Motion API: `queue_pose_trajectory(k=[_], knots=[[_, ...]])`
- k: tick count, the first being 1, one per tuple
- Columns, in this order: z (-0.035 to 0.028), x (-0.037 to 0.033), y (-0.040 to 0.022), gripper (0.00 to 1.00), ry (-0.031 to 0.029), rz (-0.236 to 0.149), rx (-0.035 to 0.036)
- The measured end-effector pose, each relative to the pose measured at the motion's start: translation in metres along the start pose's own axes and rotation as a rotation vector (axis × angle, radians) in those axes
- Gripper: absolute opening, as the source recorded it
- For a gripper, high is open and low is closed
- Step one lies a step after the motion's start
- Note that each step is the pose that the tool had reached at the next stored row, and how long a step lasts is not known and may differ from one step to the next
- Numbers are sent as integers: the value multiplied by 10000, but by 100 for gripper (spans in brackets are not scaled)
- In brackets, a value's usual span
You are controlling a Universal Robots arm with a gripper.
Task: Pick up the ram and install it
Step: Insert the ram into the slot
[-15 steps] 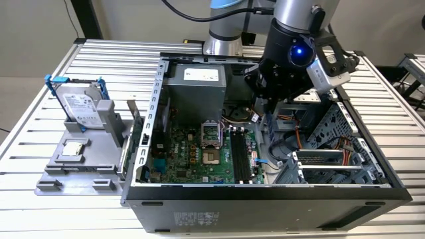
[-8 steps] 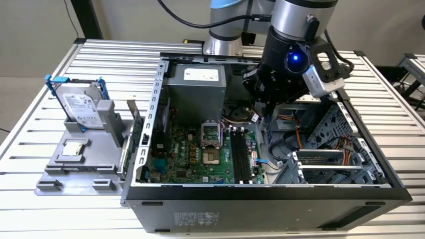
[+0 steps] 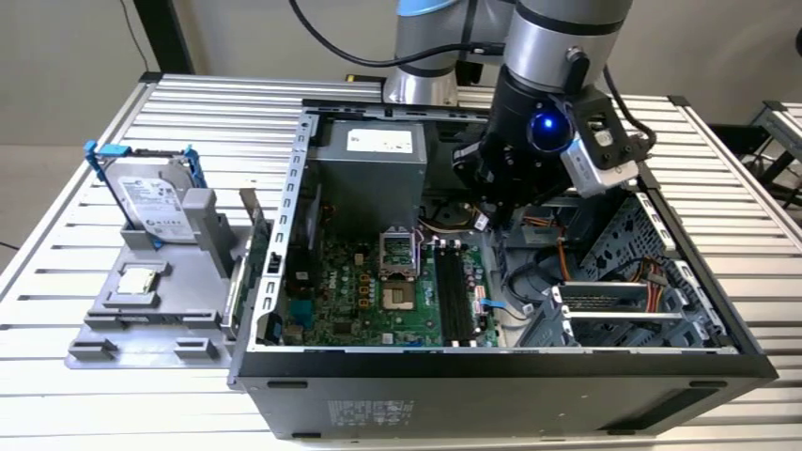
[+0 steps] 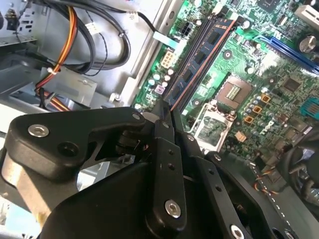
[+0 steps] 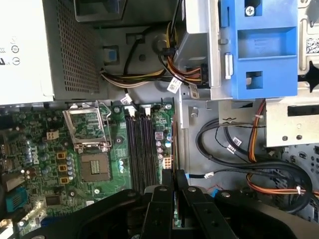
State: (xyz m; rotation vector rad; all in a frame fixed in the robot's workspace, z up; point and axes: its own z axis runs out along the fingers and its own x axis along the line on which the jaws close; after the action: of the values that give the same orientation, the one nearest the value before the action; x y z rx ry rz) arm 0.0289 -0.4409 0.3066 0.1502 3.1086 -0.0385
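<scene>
In the exterior view, claw (image 3: 486, 218) low inside the computer case (image 3: 701, 371); could bump parts if tipped. In the second wrist view, pinching the ram (image 4: 202, 59) tight: long, thin, dark blue, black chips, poking out past the tips. In the first wrist view, edge-on just beside the black slots (image 5: 142, 149); might miss them and scrape.

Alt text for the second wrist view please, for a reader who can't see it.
A black gripper holds a thin ram stick edge-on, lined up along the long memory slots of a green motherboard inside an open computer case. An empty processor socket sits beside the slots, and bundled cables lie on the other side.
</scene>
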Motion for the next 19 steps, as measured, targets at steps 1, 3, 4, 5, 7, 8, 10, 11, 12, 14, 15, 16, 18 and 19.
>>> queue_pose_trajectory(k=[1,3,4,5,7,8,10,11,12,14,15,16,18,19], knots=[[19,6,0,0,0,0,-1],[55,14,0,0,-1,0,-2],[72,16,0,0,-3,-1,-2],[92,17,1,0,-3,-2,-2],[128,22,1,0,-3,0,-1],[146,23,2,0,-4,0,-2],[183,25,2,0,-4,0,-2],[201,26,3,0,-4,0,-2],[219,27,3,0,-3,0,-1],[254,29,4,0,-3,-1,-1],[273,30,4,0,-3,-3,-2],[292,30,3,0,-4,-11,-2],[330,32,-1,0,-4,-39,-3],[348,32,-1,0,-4,-56,-4]])
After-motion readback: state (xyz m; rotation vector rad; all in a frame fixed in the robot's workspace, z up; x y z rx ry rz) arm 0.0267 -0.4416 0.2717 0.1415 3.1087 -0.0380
